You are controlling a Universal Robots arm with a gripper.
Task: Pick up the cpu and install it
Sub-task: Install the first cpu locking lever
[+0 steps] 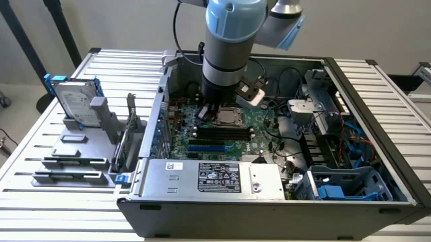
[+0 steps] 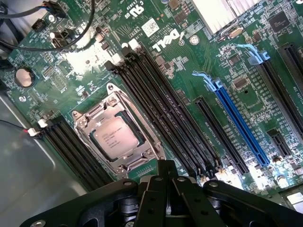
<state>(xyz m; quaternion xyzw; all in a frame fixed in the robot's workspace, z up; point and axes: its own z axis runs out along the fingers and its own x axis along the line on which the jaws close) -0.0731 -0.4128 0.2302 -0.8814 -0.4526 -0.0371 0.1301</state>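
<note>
**CPU sitting in the socket, pincer closed and empty**

Exterior view: your arm hangs inside the open PC case (image 1: 377, 151), right above the cpu (image 1: 227, 116) in the motherboard socket.

Wrist view: cpu (image 2: 113, 137) lies flat in its metal socket frame (image 2: 90, 118); your pincer (image 2: 165, 182) hovers just beside it, fingers pinched together, holding nothing.

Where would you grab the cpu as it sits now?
From straight above, by two opposite edges. The cpu lies flat in the socket frame on the motherboard, so its sides are mostly fenced in and only its flat metal top is exposed. The shut gripper hangs beside it.
</note>
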